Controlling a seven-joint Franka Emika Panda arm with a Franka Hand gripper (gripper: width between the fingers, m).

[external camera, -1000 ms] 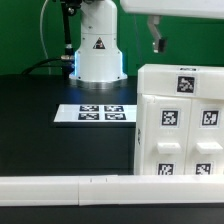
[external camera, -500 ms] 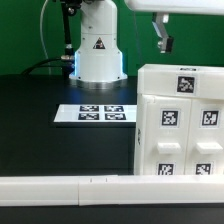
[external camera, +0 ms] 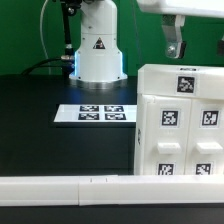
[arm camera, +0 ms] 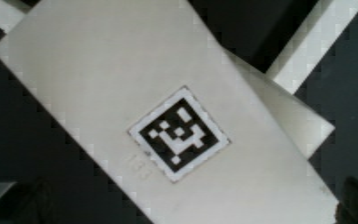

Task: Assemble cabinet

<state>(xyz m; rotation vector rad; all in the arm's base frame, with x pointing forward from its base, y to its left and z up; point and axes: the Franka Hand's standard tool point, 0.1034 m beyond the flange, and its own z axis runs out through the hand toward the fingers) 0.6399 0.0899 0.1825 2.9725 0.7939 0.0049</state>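
Exterior view, left to right: black table (external camera: 30, 130) bare on the left, marker board (external camera: 92, 113) flat before the robot base (external camera: 97, 50), long white rail (external camera: 60, 189) along the near edge, cabinet (external camera: 180, 125) with its tagged panels bunched at the right, the panels visibly fitted, so assembly looks well along. Gripper (external camera: 174, 48) hangs above the cabinet's back edge, jaws wide apart and empty; the wrist view shows a tagged white panel (arm camera: 149, 110) directly below. Open room is leftward over the bare table; the crowded right side and the rail's edge leave little clearance
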